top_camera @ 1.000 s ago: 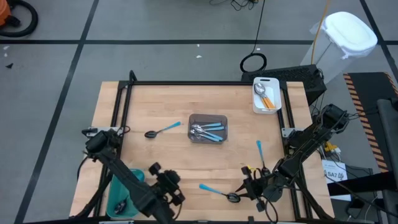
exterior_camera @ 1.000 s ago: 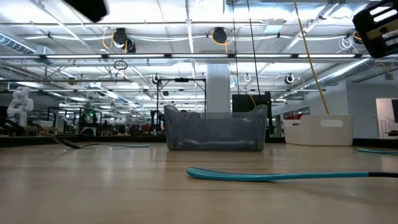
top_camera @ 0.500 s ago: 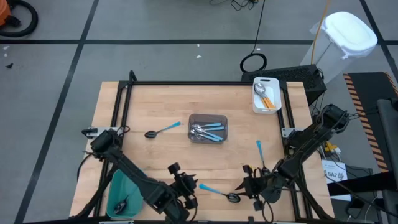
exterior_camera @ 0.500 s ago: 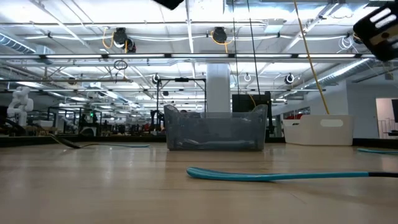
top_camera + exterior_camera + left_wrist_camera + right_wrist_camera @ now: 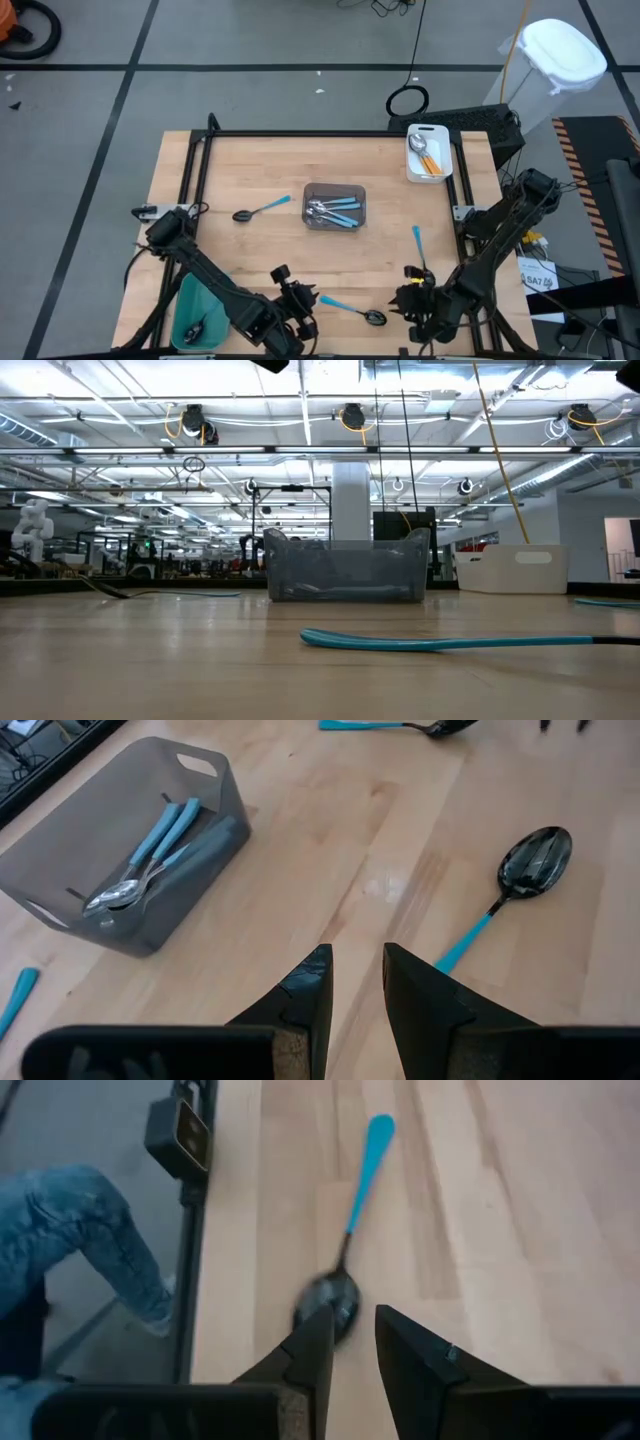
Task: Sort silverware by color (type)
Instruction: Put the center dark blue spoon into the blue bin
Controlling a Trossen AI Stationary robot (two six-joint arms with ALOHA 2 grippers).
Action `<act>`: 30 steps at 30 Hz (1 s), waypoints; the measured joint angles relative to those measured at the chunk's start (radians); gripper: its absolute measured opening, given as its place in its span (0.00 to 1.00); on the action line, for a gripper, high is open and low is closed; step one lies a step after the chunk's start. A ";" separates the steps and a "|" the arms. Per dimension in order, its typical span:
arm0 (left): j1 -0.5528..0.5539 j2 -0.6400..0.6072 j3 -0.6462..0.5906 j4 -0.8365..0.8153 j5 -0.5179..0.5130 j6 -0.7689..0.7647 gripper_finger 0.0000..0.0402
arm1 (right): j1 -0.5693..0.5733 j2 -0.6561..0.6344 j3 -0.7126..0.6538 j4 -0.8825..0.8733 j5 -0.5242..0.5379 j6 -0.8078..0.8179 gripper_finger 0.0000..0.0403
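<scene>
Three loose spoons with black bowls and light-blue handles lie flat on the table: one at mid-left (image 5: 262, 208), one near the front edge (image 5: 350, 309), one at the right (image 5: 417, 242). My left gripper (image 5: 296, 301) hovers open just left of the front spoon's handle end; that spoon (image 5: 520, 885) lies ahead of its fingers. My right gripper (image 5: 416, 297) hovers open just right of the front spoon's bowl (image 5: 331, 1300), which shows just beyond one fingertip.
A grey bin (image 5: 335, 207) at mid-table holds silver spoons with blue handles. A white tray (image 5: 428, 152) at the far right holds orange-handled spoons. A teal bin (image 5: 195, 315) at the front left holds a spoon. A person's leg (image 5: 90, 1240) stands beside the table's edge.
My left gripper has swung from beside the teal bin toward the table's right, along the near edge, up to the front spoon's handle end, turning as it went. My right gripper has turned, staying close to the front spoon's bowl. The spoons have stayed in place.
</scene>
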 joint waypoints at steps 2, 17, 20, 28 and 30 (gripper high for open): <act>0.001 0.000 0.000 0.011 0.000 0.000 0.23 | 0.000 0.035 0.000 0.050 0.011 -0.008 0.19; -0.004 0.003 0.000 0.117 0.002 0.016 0.23 | -0.025 0.326 0.122 0.195 0.125 -0.197 0.19; -0.004 0.009 0.000 0.116 0.003 0.006 0.23 | -0.032 0.366 0.150 0.180 0.125 -0.207 0.19; 0.004 0.040 -0.001 0.146 0.009 0.010 0.23 | -0.060 0.411 0.153 0.184 0.121 -0.180 0.33; 0.005 0.043 -0.002 0.142 0.029 0.019 0.23 | -0.068 0.424 0.153 0.193 0.098 -0.177 0.37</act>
